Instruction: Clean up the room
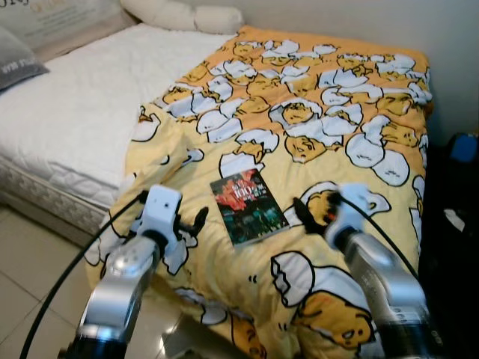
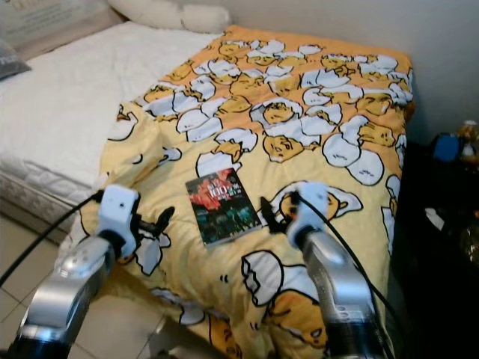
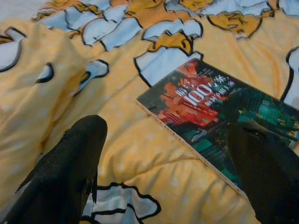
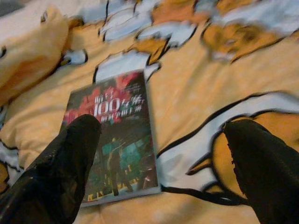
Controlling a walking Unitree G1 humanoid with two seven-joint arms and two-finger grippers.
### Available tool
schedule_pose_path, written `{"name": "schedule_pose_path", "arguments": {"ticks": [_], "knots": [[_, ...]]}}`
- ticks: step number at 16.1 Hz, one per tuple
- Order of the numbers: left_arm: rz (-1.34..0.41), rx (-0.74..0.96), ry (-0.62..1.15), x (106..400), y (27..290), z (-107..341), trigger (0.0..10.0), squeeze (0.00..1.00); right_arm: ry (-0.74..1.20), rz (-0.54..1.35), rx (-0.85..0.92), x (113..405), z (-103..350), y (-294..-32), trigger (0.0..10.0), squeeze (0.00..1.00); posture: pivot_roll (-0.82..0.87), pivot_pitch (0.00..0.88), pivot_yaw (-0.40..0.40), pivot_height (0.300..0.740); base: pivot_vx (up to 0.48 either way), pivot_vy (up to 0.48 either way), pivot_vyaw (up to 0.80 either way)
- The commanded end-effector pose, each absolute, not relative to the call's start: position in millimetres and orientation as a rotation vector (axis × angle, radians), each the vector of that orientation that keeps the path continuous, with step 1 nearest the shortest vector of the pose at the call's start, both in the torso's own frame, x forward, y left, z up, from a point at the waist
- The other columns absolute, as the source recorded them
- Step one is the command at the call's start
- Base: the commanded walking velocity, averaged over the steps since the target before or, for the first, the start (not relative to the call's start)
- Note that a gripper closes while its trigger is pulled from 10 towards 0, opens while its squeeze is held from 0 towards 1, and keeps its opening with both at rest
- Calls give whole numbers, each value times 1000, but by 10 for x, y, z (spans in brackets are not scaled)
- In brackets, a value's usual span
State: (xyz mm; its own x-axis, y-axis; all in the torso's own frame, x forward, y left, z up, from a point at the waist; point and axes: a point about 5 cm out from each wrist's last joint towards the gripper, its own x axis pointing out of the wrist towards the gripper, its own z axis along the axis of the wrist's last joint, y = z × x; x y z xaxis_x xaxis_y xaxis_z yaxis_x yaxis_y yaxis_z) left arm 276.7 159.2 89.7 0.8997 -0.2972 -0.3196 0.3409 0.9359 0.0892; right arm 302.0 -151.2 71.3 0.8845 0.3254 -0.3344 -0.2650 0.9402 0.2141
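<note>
Lying flat on the yellow blanket (image 1: 299,127), the book (image 1: 248,206) sits just below centre of the head-camera frame, dark cover up, red and green artwork, white "100" in the title. Blanket carries a repeated egg-character print and covers the right part of the bed (image 1: 67,112); bare white mattress shows at upper left, pillows (image 1: 179,15) along the top edge, a grey cushion (image 1: 16,60) at far left.

Left claw (image 1: 191,224): lower left of frame, at the end of a silver arm, just beside the book's left edge. Fingers (image 3: 70,168) spread apart, released, nothing between them. Left wrist view has one finger over bare blanket, the other overlapping the book's near corner; contact cannot be judged.

Right claw (image 1: 305,212): lower right of centre, just beside the book's right edge. Also released, fingers (image 4: 60,172) wide apart. Right wrist view, somewhat blurred, has one finger in front of the book cover, the other over the blanket print.

Book lies between the two claws. Tiled floor (image 1: 30,299) at lower left; dark clutter (image 1: 456,194) at right edge, not identifiable.
</note>
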Motion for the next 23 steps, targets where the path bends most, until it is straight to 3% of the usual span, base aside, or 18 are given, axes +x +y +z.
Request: {"name": "schedule_pose_path", "arguments": {"ticks": [1, 5, 8, 9, 10, 11, 19, 23], "knots": [[-354, 170, 355, 2798, 1630, 842, 10000, 0, 411, 356, 191, 3104, 604, -1467, 10000, 1000, -24, 0, 73, 740, 0, 0, 0], [-435, 203, 362, 2786, 1700, 902, 10000, 0, 437, 404, 194, 3387, 642, -1409, 10000, 1000, 8, 0, 69, 740, 0, 0, 0], [-527, 225, 308, 2610, 1799, 1117, 10000, 0, 435, 404, 147, 3551, 727, -1398, 10000, 1000, 79, 23, 55, 740, 0, 0, 0], [-556, 223, 286, 2550, 1822, 1211, 10000, 0, 448, 389, 132, 3565, 723, -1418, 10000, 890, 93, 41, 49, 740, 0, 0, 0], [-574, 221, 276, 2525, 1827, 1256, 10000, 0, 452, 383, 127, 3571, 724, -1428, 10000, 282, 93, 41, 49, 740, 0, 0, 0], [-614, 222, 260, 2468, 1822, 1347, 10000, 0, 463, 379, 142, 3582, 730, -1448, 10000, 0, 111, 67, 42, 740, 0, 0, 0], [-623, 240, 334, 2217, 1888, 1401, 10000, 0, 538, 279, 179, 3540, 622, -1594, 10000, 0, 143, 168, 60, 740, 0, 0, 0], [-615, 239, 358, 2160, 1924, 1428, 10000, 0, 579, 299, 314, 3506, 595, -1628, 10000, 0, 154, 182, 56, 740, 0, 0, 0]]}}
